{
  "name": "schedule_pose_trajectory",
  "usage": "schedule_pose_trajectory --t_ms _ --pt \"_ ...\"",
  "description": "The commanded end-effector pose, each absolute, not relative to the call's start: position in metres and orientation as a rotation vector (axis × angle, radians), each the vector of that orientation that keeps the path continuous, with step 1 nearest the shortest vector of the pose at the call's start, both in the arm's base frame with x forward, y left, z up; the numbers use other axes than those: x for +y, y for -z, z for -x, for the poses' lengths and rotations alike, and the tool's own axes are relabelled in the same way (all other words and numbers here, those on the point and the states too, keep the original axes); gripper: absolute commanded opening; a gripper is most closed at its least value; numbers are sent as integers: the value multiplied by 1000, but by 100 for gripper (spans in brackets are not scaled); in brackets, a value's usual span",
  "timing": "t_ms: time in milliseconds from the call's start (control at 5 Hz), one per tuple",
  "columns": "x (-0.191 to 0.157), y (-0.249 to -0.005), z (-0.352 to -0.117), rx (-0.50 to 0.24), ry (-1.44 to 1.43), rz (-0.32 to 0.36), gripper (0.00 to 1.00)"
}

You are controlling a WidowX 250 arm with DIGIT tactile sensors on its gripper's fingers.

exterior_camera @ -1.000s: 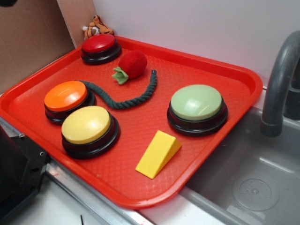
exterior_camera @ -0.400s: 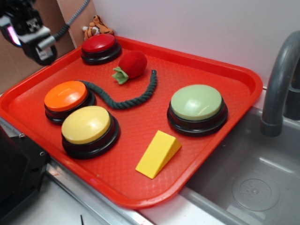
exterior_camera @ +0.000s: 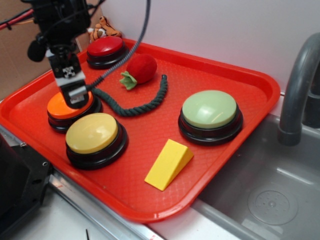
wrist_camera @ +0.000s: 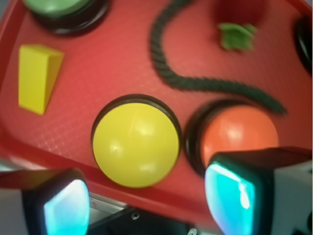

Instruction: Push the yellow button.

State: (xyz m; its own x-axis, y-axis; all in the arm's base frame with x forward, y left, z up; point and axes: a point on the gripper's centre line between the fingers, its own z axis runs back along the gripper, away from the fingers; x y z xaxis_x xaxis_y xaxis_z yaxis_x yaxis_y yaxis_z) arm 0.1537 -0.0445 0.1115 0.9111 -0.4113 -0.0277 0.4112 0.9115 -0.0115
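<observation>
Exterior view: taking the red tray (exterior_camera: pixel 240 75) as our landmark, our fingers (exterior_camera: pixel 75 95) hang over the orange button (exterior_camera: pixel 62 109) at its left edge. The yellow button (exterior_camera: pixel 92 132) sits touching that one, toward the tray's front rim, with the yellow wedge (exterior_camera: pixel 167 162) to its right. Wrist view shows our fingers (wrist_camera: pixel 63 205) spread wide and empty, the yellow button (wrist_camera: pixel 135 144) between them.

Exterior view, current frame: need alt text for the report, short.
A robot gripper hangs over the orange button on a red tray, just behind the yellow button, which it is not touching. Also on the tray: a green button, a red button, a yellow wedge block, a dark green rope and a red plush strawberry; a grey sink sits to the right.
</observation>
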Motion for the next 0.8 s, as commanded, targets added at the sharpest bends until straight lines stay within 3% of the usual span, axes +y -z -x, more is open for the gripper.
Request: schedule_pose_trajectory --t_ms 0,400,600 --pt "-40 -87 -143 -7 618 -29 100" --pt "-34 -49 -152 5 594 -27 100" --pt "-35 -45 -149 16 597 -4 100"
